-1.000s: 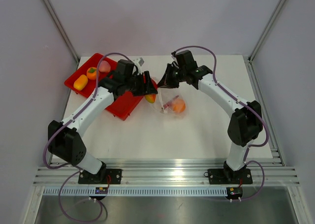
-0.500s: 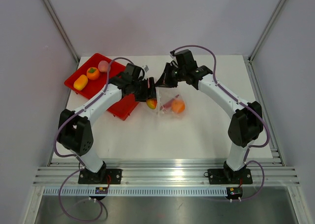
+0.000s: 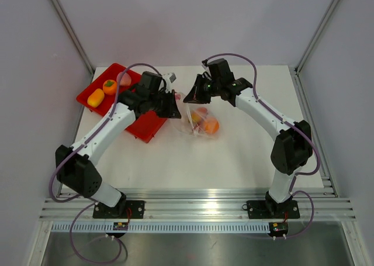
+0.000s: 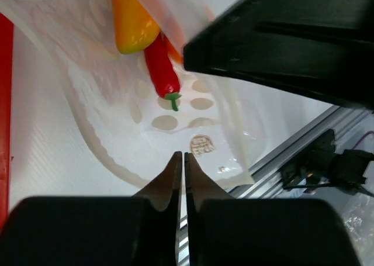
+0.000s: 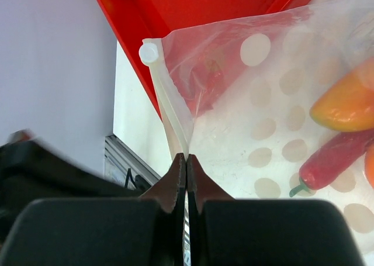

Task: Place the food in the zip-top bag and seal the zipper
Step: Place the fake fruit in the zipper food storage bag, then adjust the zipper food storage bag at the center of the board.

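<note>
White bench [image 3: 234, 155], plain walls, and the bag [image 3: 197, 123] lies near the middle, by the tray's corner. Its mouth edge is lifted by the right end effector [image 5: 186, 158], which is clenched on the zipper [image 5: 166, 108] strip. And it's in! The yellow-orange oval [image 4: 133, 26] that the left arm was carrying a second ago now sits inside the bag, next to a red pepper [image 4: 160, 67] and an orange ball [image 3: 211, 125]. The left end effector [image 4: 181, 159], wide a moment back, has snapped closed just beside the bag, with nothing showing between its tips. Out on the red tray [image 3: 146, 125], a yellow piece [image 3: 95, 97], a second orange ball [image 3: 109, 86] and a pink ball [image 3: 124, 79] wait, well apart from the bag. More trips look due, and the zipper isn't sealed yet.
</note>
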### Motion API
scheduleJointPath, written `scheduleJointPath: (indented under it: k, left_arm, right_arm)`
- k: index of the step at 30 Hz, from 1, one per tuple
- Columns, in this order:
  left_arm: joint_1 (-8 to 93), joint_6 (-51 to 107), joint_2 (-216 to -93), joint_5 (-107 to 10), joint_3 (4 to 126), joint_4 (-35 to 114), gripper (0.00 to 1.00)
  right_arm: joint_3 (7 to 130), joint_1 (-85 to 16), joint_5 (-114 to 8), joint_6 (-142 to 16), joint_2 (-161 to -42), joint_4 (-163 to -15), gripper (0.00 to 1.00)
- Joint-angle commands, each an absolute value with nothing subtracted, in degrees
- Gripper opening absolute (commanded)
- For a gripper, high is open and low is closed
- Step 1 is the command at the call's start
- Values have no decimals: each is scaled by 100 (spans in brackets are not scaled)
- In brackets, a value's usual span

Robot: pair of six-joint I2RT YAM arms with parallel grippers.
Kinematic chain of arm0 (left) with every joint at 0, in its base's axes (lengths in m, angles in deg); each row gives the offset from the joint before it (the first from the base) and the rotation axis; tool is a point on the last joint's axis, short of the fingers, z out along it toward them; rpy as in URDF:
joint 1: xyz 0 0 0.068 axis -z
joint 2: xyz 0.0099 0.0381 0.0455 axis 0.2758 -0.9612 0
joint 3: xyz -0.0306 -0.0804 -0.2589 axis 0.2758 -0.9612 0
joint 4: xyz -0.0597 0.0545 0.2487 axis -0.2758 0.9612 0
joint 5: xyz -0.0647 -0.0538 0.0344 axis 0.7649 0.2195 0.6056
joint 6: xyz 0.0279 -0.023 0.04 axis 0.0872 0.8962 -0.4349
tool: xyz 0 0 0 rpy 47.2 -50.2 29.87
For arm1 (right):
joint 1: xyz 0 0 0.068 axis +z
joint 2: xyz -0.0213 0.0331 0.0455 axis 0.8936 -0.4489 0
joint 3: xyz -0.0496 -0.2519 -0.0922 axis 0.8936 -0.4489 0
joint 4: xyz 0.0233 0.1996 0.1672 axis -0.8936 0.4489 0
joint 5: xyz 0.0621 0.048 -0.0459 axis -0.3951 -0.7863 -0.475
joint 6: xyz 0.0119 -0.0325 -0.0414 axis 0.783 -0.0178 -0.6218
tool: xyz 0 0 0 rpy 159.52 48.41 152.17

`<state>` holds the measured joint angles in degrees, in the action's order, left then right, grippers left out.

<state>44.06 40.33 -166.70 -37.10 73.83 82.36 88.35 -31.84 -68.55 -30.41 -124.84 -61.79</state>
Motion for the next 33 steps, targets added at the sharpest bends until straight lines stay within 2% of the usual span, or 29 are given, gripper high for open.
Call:
scheduleJointPath:
  k: [1, 6, 7, 8, 9, 12, 14, 15, 16, 18, 22, 25, 26, 27, 28, 31, 33]
  left_arm:
    - [4431, 3670, -15856, -3490, 7398, 8005, 0]
    - [4414, 3633, -15309, -3795, 6887, 7459, 0]
    - [4396, 3703, -15353, -3876, 6869, 7503, 4]
    - [4352, 3765, -15431, -3937, 6869, 7556, 21]
    - [4326, 3844, -15502, -4138, 6860, 7695, 30]
    - [4273, 4090, -15792, -4297, 6790, 7846, 45]
    - [4238, 4415, -15801, -4307, 6606, 7715, 51]
    - [4238, 4520, -15775, -4255, 6370, 7497, 60]
    - [4238, 4696, -15758, -4228, 6272, 7381, 65]
    - [4238, 4811, -15766, -4149, 6070, 7136, 67]
    - [4238, 4882, -15907, -4184, 5929, 7055, 61]
    - [4238, 4812, -15986, -4140, 5928, 7081, 42]
    - [4246, 4794, -15995, -4123, 5954, 7125, 21]
    - [4238, 4759, -15986, -4166, 5990, 7160, 8]
    - [4238, 4689, -15995, -4236, 6042, 7230, 0]
    - [4211, 4461, -16012, -4430, 6420, 7582, 0]
    - [4176, 4373, -15986, -4430, 6666, 7705, 0]
  right_arm:
    - [8962, -3142, -6965, -3001, -12266, -6427, 0]
    - [8927, -3142, -7044, -2957, -12319, -6506, 0]
    - [8918, -3142, -7053, -2966, -12310, -6515, 0]
    - [8944, -3142, -7035, -2966, -12301, -6498, 0]
    - [8944, -3142, -7026, -2983, -12301, -6480, 0]
    - [8944, -3142, -6983, -3010, -12257, -6436, 0]
    - [8874, -3142, -6947, -3036, -12187, -6427, 0]
    - [8848, -3142, -6921, -3036, -12169, -6471, 0]
    - [8830, -3142, -6912, -3036, -12160, -6454, 0]
    - [8812, -3142, -6921, -3028, -12160, -6445, 0]
    - [8812, -3151, -6930, -3010, -12160, -6453, 0]
    - [8795, -3142, -6877, -3027, -12134, -6445, 0]
    - [8786, -3142, -6860, -3027, -12117, -6436, 0]
    - [8786, -3142, -6868, -3010, -12125, -6462, 0]
    - [8777, -3133, -6859, -3019, -12116, -6445, 0]
    - [8760, -3142, -6824, -3062, -12125, -6410, 1]
    - [8768, -3142, -6615, -3211, -12116, -6235, 6]
